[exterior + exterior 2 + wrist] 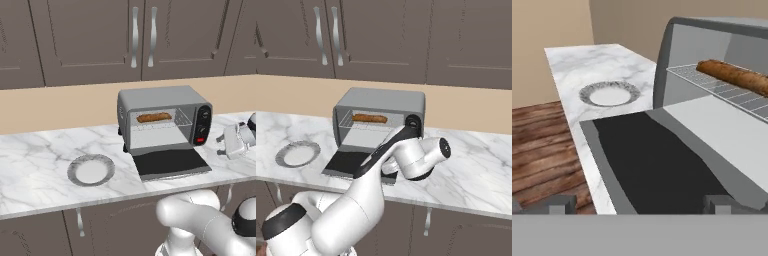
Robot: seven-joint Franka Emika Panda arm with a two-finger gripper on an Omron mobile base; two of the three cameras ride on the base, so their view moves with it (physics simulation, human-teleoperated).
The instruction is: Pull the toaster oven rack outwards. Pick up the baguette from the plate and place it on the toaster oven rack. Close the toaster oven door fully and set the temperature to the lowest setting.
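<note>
The gripper (639, 204) stands nearest, low over the front edge of the toaster oven door (657, 165), with its jaws spread wide and holding nothing; one dark fingertip (559, 204) rises over the wooden floor (539, 150) beyond the counter edge, the other sits over the door's far frame. In the left base view the gripper (235, 142) hangs to the right of the toaster oven (162, 120), near its black knob panel (202, 125) and level with the counter (35, 165). The toaster oven door (170, 162) is folded fully down, its dark glass pane facing up and lying flat on the marble counter in front of the cavity. Beyond the door, the toaster oven rack (732, 92) spans the open cavity, and the baguette (734, 76) lies lengthwise on it, well apart from the jaws, above and behind them. In the base views the baguette (154, 117) appears inside the cavity on the wire rack (160, 122). The plate (91, 169) sits on the counter to the left of the toaster oven, separate from the door, and carries nothing. Brown cabinet doors (100, 35) with metal handles line the wall above.
</note>
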